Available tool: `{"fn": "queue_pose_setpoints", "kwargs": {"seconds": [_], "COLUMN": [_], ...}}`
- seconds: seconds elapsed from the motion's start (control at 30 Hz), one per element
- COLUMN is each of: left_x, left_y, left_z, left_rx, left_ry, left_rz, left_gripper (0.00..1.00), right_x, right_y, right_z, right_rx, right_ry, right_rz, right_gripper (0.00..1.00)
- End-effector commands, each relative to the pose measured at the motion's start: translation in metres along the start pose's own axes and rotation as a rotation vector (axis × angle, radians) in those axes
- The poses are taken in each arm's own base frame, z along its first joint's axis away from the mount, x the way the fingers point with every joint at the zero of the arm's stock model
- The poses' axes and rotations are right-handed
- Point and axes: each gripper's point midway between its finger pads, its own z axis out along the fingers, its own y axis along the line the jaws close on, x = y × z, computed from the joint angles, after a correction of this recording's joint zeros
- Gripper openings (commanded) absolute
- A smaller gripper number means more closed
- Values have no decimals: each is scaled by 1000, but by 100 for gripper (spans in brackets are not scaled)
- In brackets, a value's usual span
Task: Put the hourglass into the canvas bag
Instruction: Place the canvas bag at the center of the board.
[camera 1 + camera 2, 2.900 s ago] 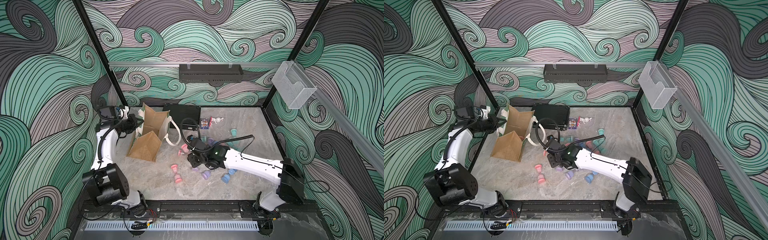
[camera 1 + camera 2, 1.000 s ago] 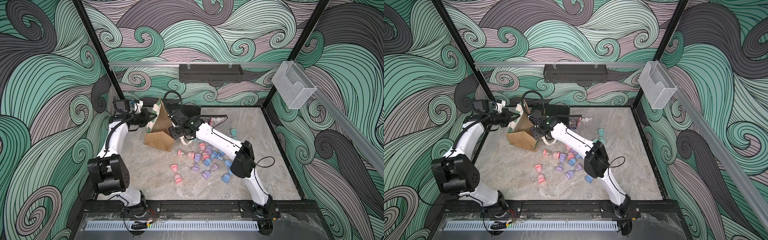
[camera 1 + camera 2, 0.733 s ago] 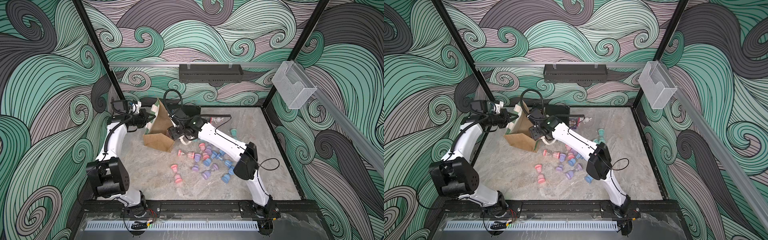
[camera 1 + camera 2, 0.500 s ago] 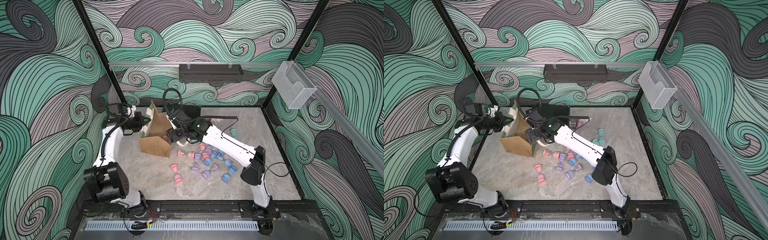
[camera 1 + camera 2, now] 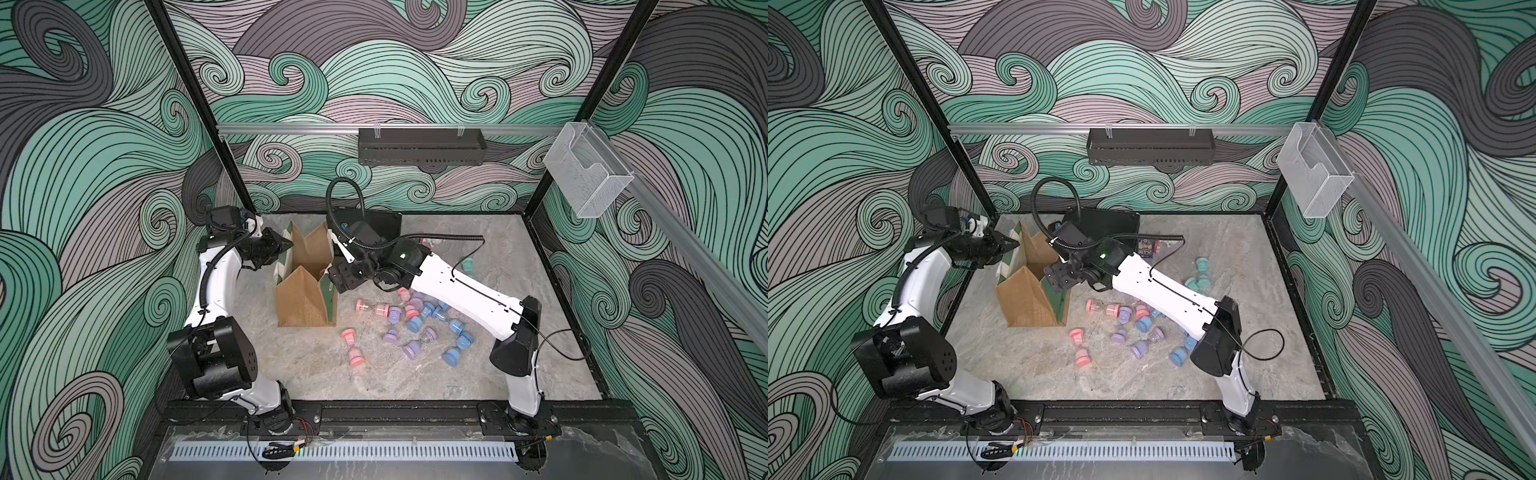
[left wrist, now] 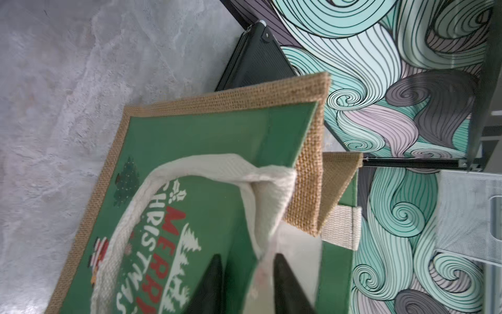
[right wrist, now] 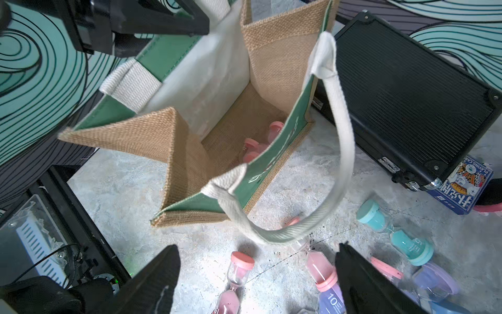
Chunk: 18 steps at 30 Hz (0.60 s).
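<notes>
The canvas bag (image 5: 305,291) (image 5: 1030,295) stands upright and open at the floor's back left. A pink hourglass (image 7: 256,144) lies on the bottom inside it, partly hidden by the green side panel. My left gripper (image 5: 286,245) (image 6: 245,258) is at the bag's far-left rim, jaws apart, with the green wall and white lining between its fingers. My right gripper (image 5: 336,283) (image 7: 256,271) hovers beside the bag's right rim, open wide and empty, over the cream handle (image 7: 336,152) that hangs outside.
Several pink, purple, blue and teal hourglasses (image 5: 415,320) (image 5: 1142,328) lie scattered right of the bag; two pink ones (image 7: 236,277) lie below my right jaws. A flat black case (image 5: 374,222) (image 7: 407,103) and a card box (image 7: 461,187) lie behind.
My right jaws have spread wide and hold nothing now. The left jaws have parted from their pinch on the bag rim. The bag has swung left and stands straighter.
</notes>
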Motion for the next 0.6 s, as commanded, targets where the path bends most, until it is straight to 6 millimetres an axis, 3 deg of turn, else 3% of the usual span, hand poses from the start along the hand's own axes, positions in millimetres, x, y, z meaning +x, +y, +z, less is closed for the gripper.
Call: {"fn": "queue_pose_setpoints", "kwargs": {"seconds": [0.0,0.17,0.37,0.47,0.57], "left_x": [-7,-9,3,17,47], "left_y": [-7,-10,-22,-27,-32], "left_z": [-20,-43,-90,-114,-121], "left_rx": [-47,-114,-180,-222,-231], "left_ry": [-24,-85,-217,-267,-234], "left_rz": [78,138,220,252,286], "left_gripper": [46,65,76,79,79], "right_x": [-7,6,46,69,95], "right_y": [0,-4,-11,-12,-15], "right_z": [-29,-42,-48,-48,-48], "right_rx": [-25,-31,-44,-84,-133], "right_ry": [-37,-22,41,63,96], "right_rz": [-10,-20,-19,-11,35], "right_gripper": [94,99,100,100,100]}}
